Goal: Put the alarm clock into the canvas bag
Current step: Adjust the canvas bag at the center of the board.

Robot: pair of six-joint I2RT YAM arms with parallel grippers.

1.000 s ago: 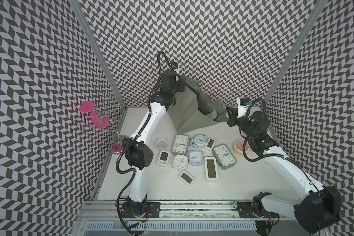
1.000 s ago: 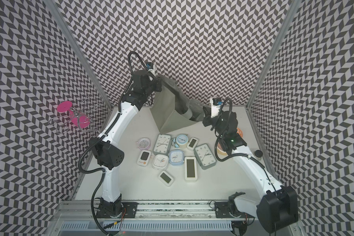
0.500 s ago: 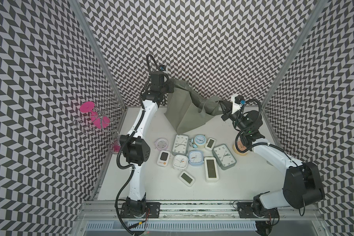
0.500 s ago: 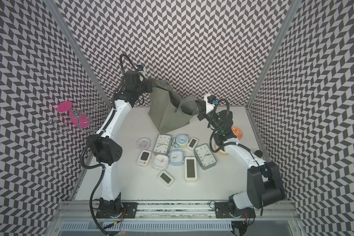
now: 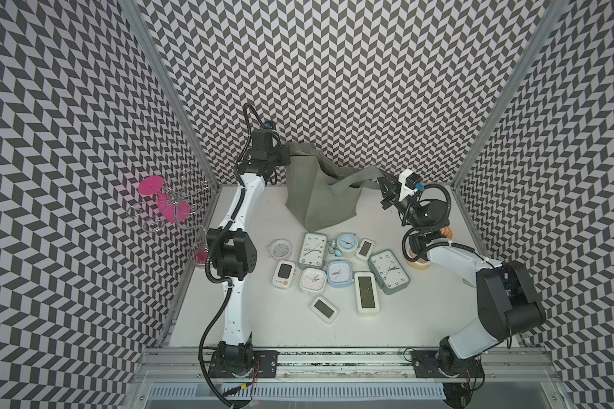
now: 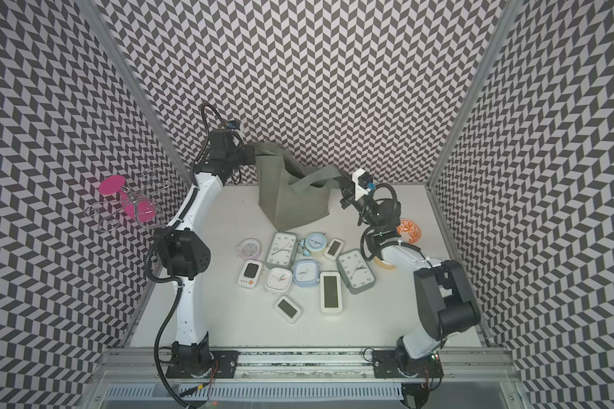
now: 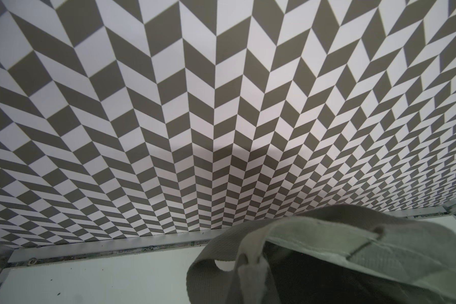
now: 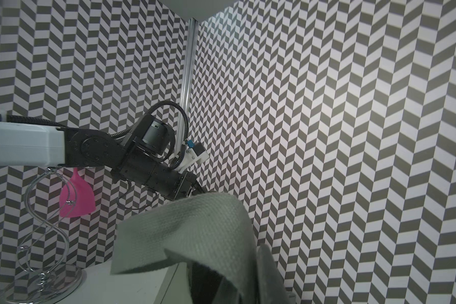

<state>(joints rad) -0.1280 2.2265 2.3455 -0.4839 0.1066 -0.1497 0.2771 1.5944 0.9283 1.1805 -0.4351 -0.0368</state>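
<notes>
Enclosure: walls [image 5: 334, 70] covered in a grey and white chevron pattern are seen on three sides.
Table: a white top [image 5: 263, 318] is seen, with both arm bases fixed along its near edge.
Left arm: it is stretched to the back left, ending at the top left corner of the bag.
Right arm: it is bent back on itself, with the wrist beside the bag's right side.
Canvas bag [image 5: 316, 198]: it is found at the back centre of the table, upright but slumped, with its mouth uppermost. The top left corner is held raised, and one strap [image 5: 362, 175] is drawn out to the right.
Alarm clocks: a loose cluster lies flat on the table in front of the bag, all outside it. Included are a grey-green rectangular clock [image 5: 312, 250], a blue twin-bell clock [image 5: 346, 244] and a white digital clock [image 5: 366, 293].
Wire stand [image 5: 163, 202]: it is set at the left edge and carries pink cups.
Orange dish [image 6: 410, 230]: it is placed near the right edge, partly hidden by the right arm.
Left gripper [image 5: 287, 159]: jaws are pressed together on the bag's upper rim.
Right gripper [image 5: 383, 186]: the strap end is met here and is draped over it in the right wrist view. The jaws are pinching the strap.
</notes>
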